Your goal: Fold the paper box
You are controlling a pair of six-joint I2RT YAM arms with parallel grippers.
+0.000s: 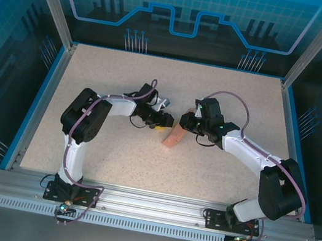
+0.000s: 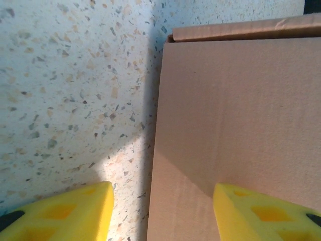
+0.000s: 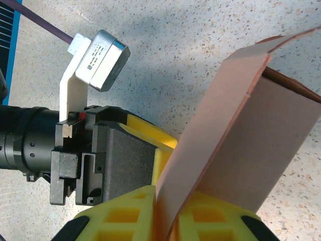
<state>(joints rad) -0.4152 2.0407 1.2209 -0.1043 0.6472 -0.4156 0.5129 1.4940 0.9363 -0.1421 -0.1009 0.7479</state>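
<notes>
Where the speckled beige worktop (image 1: 110, 161) lies inside its blue-edged frame, both arms reach in from the near edge toward its centre. The left arm (image 1: 87, 117) rises from the near left corner area and turns right. The right arm (image 1: 264, 170) rises from the near right and turns left, so the two wrists meet at mid-worktop. The paper box (image 1: 174, 137), of salmon-pink card, sits between them near the centre, well apart from all four edges, with its long side running roughly far to near. The right wrist view shows it as a flat rectangular sleeve with a dark opening at one end and one panel raised off the body. The right gripper (image 3: 168, 208) has its jaws pressed together on the lower end of that raised panel, pinching the card between yellow fingers (image 3: 125, 213). The left gripper (image 2: 163, 190) stands just beside the box with its jaws spread. One yellow finger (image 2: 75, 211) hangs over bare worktop and the other (image 2: 261, 211) over the box's flat face, with the box's long edge passing between them. Whether either finger touches the card cannot be told. A folded strip runs along the far end of that face. A silver camera housing (image 3: 100, 57) on a white bracket sits on the left wrist.
</notes>
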